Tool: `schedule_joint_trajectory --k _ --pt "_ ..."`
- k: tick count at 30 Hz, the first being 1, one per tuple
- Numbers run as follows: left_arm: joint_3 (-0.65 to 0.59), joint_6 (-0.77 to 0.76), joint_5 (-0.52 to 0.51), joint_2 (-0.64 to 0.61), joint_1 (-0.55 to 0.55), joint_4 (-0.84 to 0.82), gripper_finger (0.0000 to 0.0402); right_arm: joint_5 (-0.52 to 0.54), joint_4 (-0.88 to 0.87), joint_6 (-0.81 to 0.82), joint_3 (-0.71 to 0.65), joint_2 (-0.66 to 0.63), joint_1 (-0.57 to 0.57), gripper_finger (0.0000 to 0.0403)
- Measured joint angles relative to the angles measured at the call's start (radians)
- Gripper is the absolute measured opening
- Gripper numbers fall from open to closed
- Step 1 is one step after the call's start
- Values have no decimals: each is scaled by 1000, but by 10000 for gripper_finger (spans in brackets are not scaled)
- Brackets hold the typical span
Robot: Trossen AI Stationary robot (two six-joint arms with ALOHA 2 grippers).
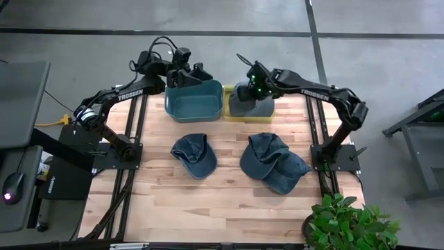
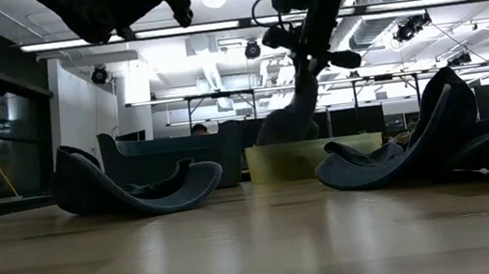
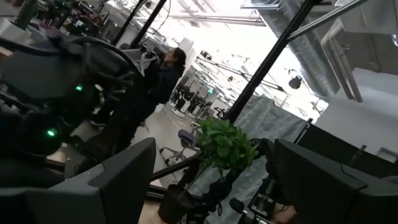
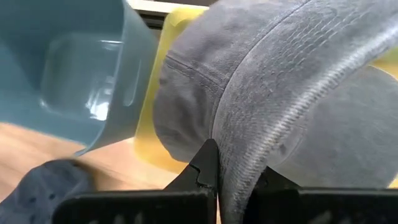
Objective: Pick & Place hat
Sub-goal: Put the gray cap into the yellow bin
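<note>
A grey hat (image 1: 251, 104) hangs into the yellow bin (image 1: 229, 104) at the table's far edge. It also shows in the low view (image 2: 285, 122) and fills the right wrist view (image 4: 249, 81). My right gripper (image 1: 252, 86) is above the bin, shut on this hat. My left gripper (image 1: 191, 71) is open and empty above the far rim of the teal bin (image 1: 194, 104); its view (image 3: 214, 158) looks out at the room. A blue hat (image 1: 194, 154) lies upturned on the table's middle, and two more blue hats (image 1: 272, 161) lie to its right. My right gripper pinches a stitched, folded ridge of the grey hat (image 4: 244, 140) between its two fingers (image 4: 205, 165). The fingers come from above, slanting down. The hat hangs below them, its lower part inside the yellow bin (image 2: 295, 159).
The teal bin stands right beside the yellow bin on its left, both at the table's far edge. The blue hats take up the table's middle and right. A potted plant (image 1: 350, 222) stands off the near right corner. Bare wood lies along the near edge.
</note>
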Motion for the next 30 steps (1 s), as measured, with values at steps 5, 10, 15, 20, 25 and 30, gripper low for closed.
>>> schedule_joint_trajectory --k 5,10,15,20,25,30 --pt "0 0 14 0 0 -18 321 -30 -13 13 0 28 -22 6" --pt "0 0 18 0 0 -34 321 -39 -22 18 0 38 -28 20" --pt "0 0 46 0 0 -35 321 25 -48 24 2 28 -32 59" --pt "0 0 63 0 0 -35 321 40 -113 27 21 23 -45 114" --pt "0 0 62 0 0 -35 321 59 -164 23 43 23 -46 169" --pt "0 0 62 1 0 -35 321 113 -251 15 98 23 -46 199"
